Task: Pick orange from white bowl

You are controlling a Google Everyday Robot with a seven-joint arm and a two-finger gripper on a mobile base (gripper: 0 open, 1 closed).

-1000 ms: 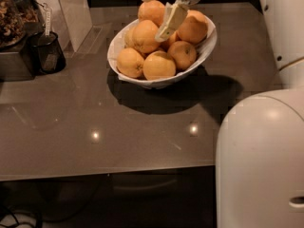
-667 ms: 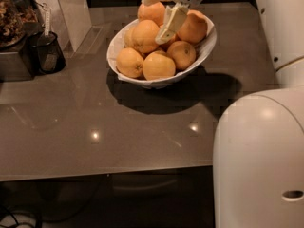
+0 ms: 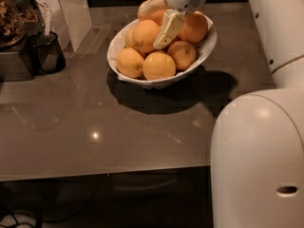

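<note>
Orange (image 3: 153, 17) at the back of the white bowl (image 3: 202, 53) sits below my gripper (image 3: 150, 26), jaws still apart and barely shifted; nothing clamped yet, so closing looks next

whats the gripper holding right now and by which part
nothing held for sure: the gripper is just over the white bowl, jaws open above the oranges.

Pincer (image 3: 160, 17) above piled oranges (image 3: 159, 65) in white bowl (image 3: 207, 44); bare counter (image 3: 95, 122) in front
</note>
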